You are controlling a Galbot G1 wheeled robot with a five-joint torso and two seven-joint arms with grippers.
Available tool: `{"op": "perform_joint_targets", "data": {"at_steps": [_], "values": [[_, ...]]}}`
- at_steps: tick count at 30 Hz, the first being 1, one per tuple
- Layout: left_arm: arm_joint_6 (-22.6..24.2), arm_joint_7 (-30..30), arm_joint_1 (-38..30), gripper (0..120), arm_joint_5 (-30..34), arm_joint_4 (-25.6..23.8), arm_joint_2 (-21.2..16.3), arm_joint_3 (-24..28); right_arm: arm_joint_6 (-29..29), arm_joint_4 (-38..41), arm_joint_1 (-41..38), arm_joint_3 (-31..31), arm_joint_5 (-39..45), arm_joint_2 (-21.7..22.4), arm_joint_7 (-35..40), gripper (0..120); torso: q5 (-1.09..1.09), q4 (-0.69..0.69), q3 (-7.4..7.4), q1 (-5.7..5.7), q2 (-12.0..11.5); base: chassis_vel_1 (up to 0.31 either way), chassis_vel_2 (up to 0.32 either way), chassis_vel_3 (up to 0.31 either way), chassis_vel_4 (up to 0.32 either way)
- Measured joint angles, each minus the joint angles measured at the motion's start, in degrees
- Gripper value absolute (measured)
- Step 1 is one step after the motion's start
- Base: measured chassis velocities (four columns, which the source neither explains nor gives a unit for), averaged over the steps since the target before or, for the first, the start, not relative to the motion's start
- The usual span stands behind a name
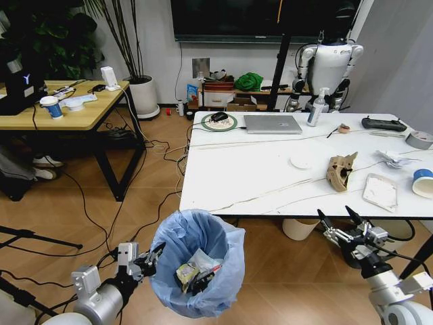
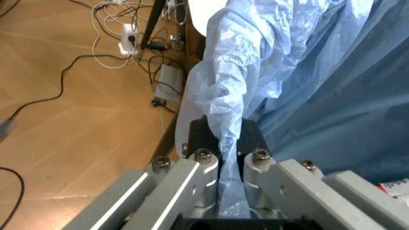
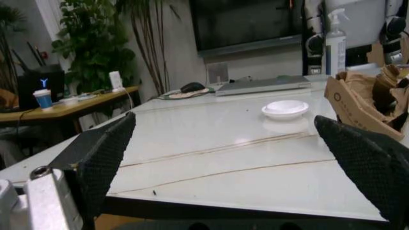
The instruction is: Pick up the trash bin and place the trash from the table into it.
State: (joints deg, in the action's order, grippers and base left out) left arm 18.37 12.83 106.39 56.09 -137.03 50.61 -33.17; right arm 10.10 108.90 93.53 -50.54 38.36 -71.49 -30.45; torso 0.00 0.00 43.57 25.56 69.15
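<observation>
The trash bin [image 1: 196, 261], lined with a light-blue bag [image 2: 223, 72], is held up off the floor before the table [image 1: 243, 169]. My left gripper [image 1: 154, 256] is shut on the bag at the bin's left rim; the left wrist view shows the gripper [image 2: 223, 139] with the plastic pinched between its fingers. A yellow wrapper [image 1: 186, 274] and other litter lie inside. On the table are a brown cardboard piece [image 1: 342, 170] [image 3: 364, 100], a white packet [image 1: 381, 191], a paper wad [image 1: 396, 159] and a blue-and-white cup [image 1: 423, 183]. My right gripper [image 1: 335, 215] [image 3: 233, 158] hangs open at the table's front edge, short of the cardboard.
A silver laptop [image 1: 272, 124], spray bottle [image 1: 315, 108], white lid [image 1: 301, 161] and grey tape roll [image 1: 419, 139] share the table. A cream bin [image 1: 300, 229] stands under it. A wooden desk [image 1: 61, 112] is at left, with cables [image 1: 162, 149] across the floor.
</observation>
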Motion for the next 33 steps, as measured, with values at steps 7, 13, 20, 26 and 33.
{"op": "perform_joint_targets", "data": {"at_steps": [7, 13, 20, 26, 33], "values": [[-0.14, -0.19, 0.45, 0, -0.5, -0.09, 0.16, -0.01, 0.49, -0.12, 0.42, -0.36, -0.04, -0.85, -1.06, 100, -0.02, -0.01, 0.0, 0.0, 0.0, -0.037, -0.035, 0.047, 0.035], [-0.17, -0.2, 0.41, 0, -0.46, -0.16, 0.11, -0.16, 0.98, -0.45, 0.71, -0.49, -0.19, -1.24, -1.57, 100, 0.0, 0.0, 0.0, 0.0, 0.0, -0.14, -0.153, 0.146, 0.166], [-0.18, -0.22, 0.04, 0, -0.34, 0.03, 0.12, -0.1, 1.01, -0.6, 0.31, -0.51, -0.19, -1.22, -1.62, 100, -0.01, -0.01, 0.0, 0.0, 0.0, -0.158, -0.175, 0.159, 0.155], [-0.18, -0.24, -0.08, 0, -0.14, 0.21, -0.16, -0.07, 0.98, -0.8, 0.06, -0.34, -0.19, -1.26, -1.62, 100, 0.0, 0.0, 0.0, 0.0, 0.0, -0.145, -0.138, 0.158, 0.149], [-0.14, -0.23, -0.64, 0, 0.15, 0.51, -0.16, 0.26, 0.95, -1.35, -0.27, -0.27, -0.14, -1.28, -1.83, 100, -0.01, -0.01, 0.0, 0.0, -0.01, -0.142, -0.148, 0.135, 0.138]]}}
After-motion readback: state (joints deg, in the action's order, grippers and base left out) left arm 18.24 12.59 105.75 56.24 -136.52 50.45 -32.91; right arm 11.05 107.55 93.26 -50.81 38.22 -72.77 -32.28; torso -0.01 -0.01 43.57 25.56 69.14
